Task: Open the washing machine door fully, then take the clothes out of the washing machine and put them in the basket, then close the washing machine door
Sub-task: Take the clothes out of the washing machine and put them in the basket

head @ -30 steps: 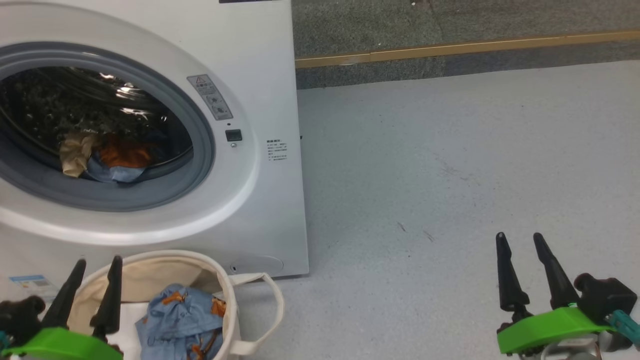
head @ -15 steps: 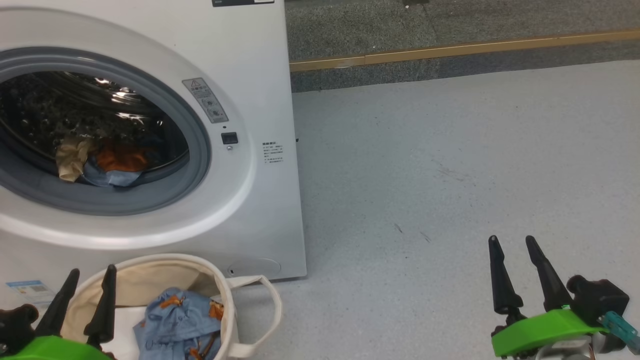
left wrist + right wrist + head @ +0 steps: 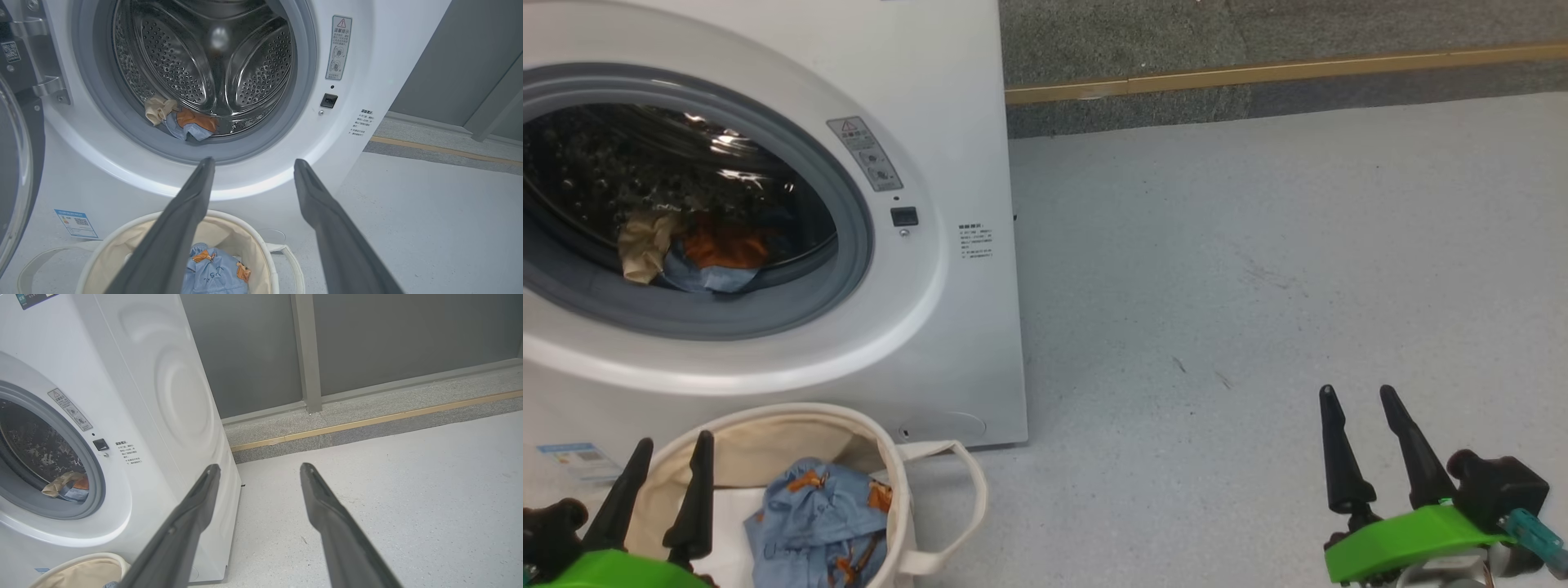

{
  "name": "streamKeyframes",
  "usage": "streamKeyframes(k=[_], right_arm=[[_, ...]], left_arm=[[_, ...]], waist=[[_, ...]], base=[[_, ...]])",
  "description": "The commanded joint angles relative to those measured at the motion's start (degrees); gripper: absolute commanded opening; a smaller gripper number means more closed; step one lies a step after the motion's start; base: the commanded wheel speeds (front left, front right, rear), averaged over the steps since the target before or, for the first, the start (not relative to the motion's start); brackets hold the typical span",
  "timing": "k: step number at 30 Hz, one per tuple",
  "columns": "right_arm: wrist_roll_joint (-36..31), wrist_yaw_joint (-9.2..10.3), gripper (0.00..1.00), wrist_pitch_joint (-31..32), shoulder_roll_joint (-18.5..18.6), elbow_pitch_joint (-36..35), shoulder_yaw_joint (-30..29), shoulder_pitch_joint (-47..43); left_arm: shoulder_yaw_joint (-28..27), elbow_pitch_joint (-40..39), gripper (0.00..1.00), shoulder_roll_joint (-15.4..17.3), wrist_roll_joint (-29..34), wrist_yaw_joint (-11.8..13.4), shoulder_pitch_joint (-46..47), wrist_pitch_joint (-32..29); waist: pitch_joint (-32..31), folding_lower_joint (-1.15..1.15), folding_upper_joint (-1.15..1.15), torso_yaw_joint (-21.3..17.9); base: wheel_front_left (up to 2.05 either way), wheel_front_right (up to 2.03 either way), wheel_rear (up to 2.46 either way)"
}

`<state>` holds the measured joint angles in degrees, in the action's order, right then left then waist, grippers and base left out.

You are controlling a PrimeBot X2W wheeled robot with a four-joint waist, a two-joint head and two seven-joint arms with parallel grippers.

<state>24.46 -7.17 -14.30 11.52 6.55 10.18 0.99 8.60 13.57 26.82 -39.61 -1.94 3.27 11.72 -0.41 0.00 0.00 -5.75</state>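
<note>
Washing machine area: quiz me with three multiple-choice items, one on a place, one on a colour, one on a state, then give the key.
1. Where is the basket?
A) inside the drum
B) on the floor before the washing machine
C) atop the machine

2. What colour is the basket?
A) cream
B) red
C) black

3. How is the washing machine door?
A) shut
B) swung open
C) lying on the floor

Key:
1 B, it stands below the drum mouth.
2 A, its canvas wall is cream.
3 B, the left wrist view shows it swung aside, the opening uncovered.
</note>
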Motion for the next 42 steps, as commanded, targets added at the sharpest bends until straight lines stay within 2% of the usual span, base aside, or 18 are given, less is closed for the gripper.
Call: streamKeyframes(k=[1, 13, 18, 23, 29, 39, 42], right_arm=[[0.16, -0.32, 1.0, -0.7, 0.78, -1.81, 0.82, 1.7], [0.19, -0.32, 1.0, -0.7, 0.2, -1.87, 0.8, 1.67], [0.26, -0.32, 1.0, -0.7, 0.12, -2.05, 0.59, 1.73], [0.45, -0.32, 1.0, -0.7, -0.15, -2.91, -0.72, 2.12], [0.39, -0.32, 1.0, -0.7, 0.36, -4.04, -1.09, 3.95], [0.38, -0.32, 1.0, -0.7, 1.38, -5.73, -3.16, 6.54], [0.27, -0.32, 1.0, -0.7, 1.84, -6.72, -3.67, 7.23]], left_arm=[[-2.51, -1.63, 1.0, 1.53, -0.26, 0.52, 2.66, 0.7], [-2.5, -0.73, 1.0, 1.72, -0.81, 0.41, 3.92, 0.75], [-2.16, 0.1, 1.0, 1.25, -2.0, -0.56, 6.06, -0.02], [-0.51, 3.9, 1.0, 1.2, -2.64, -2.06, 13.1, -2.76], [3.79, 13.95, 1.0, 2.09, 2.53, -0.94, 27.53, -7.39], [8.74, 38.15, 1.0, 1.16, 9.57, 1.58, 54.04, -12.86], [9.05, 44.75, 1.0, 1.07, 10.34, 3.59, 60.71, -15.65]], waist=[[0.16, 0.0, 0.0, 0.11], [0.92, 0.0, 0.0, 0.34], [1.75, 0.0, 0.0, 0.53], [4.52, 0.0, 0.0, 0.84], [10.13, 0.0, 0.0, 0.41], [20.02, 0.0, 0.0, -1.88], [23.11, 0.0, 0.0, -2.52]], base=[[0.0, 0.0, 0.0], [0.0, 0.0, 0.0], [0.0, 0.0, 0.0], [0.0, 0.0, 0.0], [0.0, 0.0, 0.0], [0.0, 0.0, 0.0], [0.0, 0.0, 0.0]])
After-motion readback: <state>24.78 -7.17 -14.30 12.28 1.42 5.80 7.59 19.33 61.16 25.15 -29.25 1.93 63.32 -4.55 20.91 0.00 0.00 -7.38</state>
